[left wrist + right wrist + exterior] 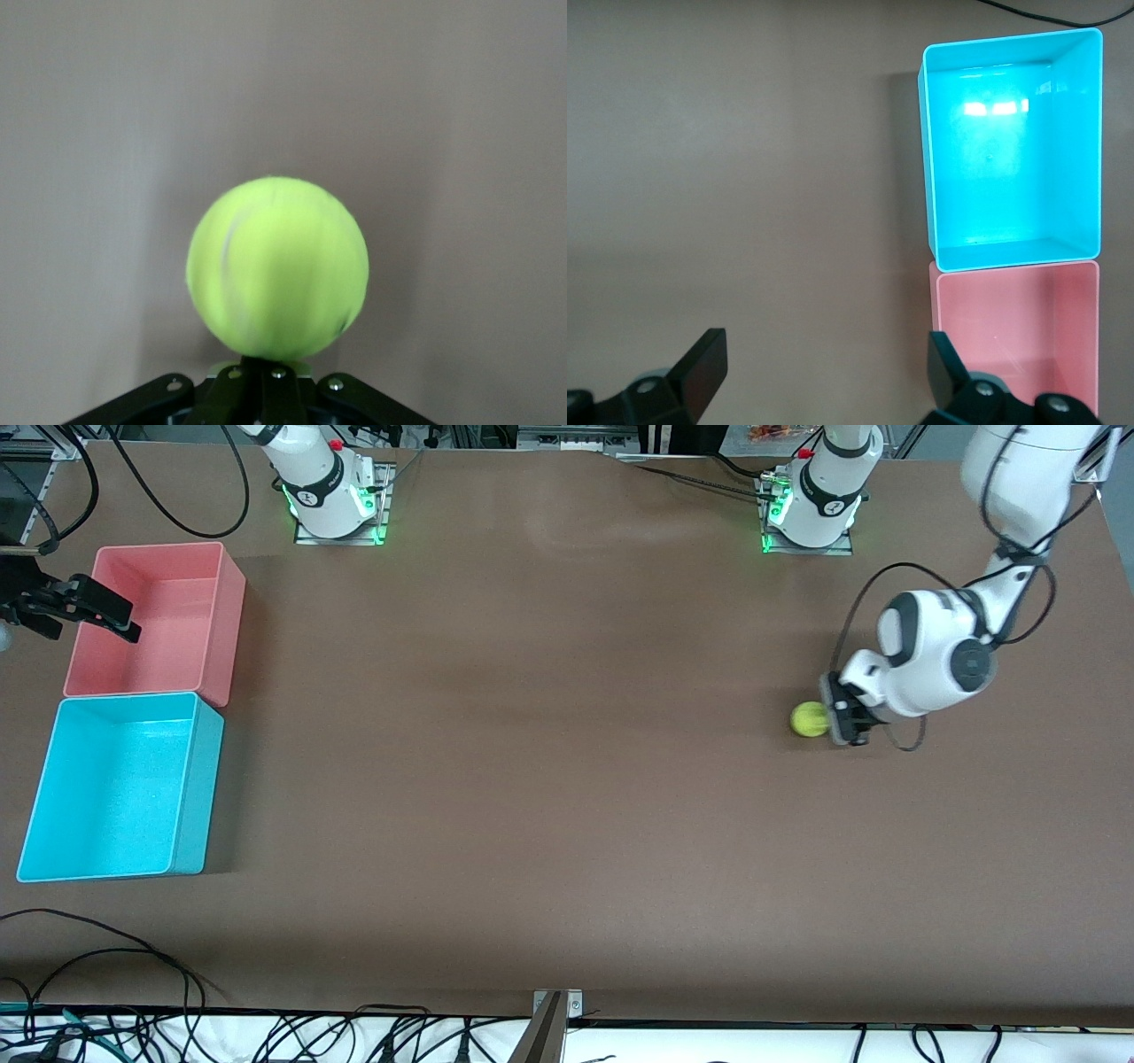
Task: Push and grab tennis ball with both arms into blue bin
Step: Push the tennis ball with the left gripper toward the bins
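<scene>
The tennis ball [808, 719] lies on the brown table toward the left arm's end. My left gripper [831, 714] is low at the table right beside it, shut, its closed tips touching the ball's side without holding it. In the left wrist view the ball [276, 266] fills the middle, just off the closed fingertips [266, 367]. The blue bin [115, 788] stands empty at the right arm's end, seen too in the right wrist view [1010, 142]. My right gripper [120, 615] hangs open over the pink bin's outer edge, nothing between its fingers [700, 363].
A pink bin [151, 620] of the same size stands against the blue bin, farther from the front camera, and shows in the right wrist view [1010, 336]. Bare brown table stretches between ball and bins. Cables lie along the table's front edge [106, 957].
</scene>
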Controlling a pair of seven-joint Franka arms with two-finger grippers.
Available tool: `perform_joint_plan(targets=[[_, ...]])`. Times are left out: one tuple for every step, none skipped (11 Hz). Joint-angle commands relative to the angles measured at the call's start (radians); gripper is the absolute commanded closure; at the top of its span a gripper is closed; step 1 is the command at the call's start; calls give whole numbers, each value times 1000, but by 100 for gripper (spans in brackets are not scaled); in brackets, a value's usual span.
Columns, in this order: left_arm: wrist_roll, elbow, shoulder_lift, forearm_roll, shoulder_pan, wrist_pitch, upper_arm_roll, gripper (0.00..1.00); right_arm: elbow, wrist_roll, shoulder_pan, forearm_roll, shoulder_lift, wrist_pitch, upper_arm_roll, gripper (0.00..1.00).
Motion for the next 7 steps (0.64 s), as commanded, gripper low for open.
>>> perform_joint_plan(targets=[[-228, 35, 15, 16, -81, 9, -39, 100, 22, -17, -8, 20, 7, -23, 2, 0], [-227, 35, 12, 17, -80, 9, -39, 100, 22, -17, -8, 20, 7, -23, 2, 0], [-224, 35, 12, 17, -80, 9, -39, 100, 22, -19, -8, 20, 7, -23, 0, 0], [-224, 35, 12, 17, -80, 8, -39, 100, 22, -17, -8, 20, 7, -23, 0, 0], [-224, 35, 10, 17, -80, 9, -38, 100, 22, -17, -8, 20, 7, -26, 0, 0], [-224, 35, 10, 17, -80, 9, -39, 100, 22, -17, -8, 19, 7, -26, 0, 0], [-222, 35, 9, 19, -80, 9, -38, 100, 22, -17, -8, 20, 7, -27, 0, 0]])
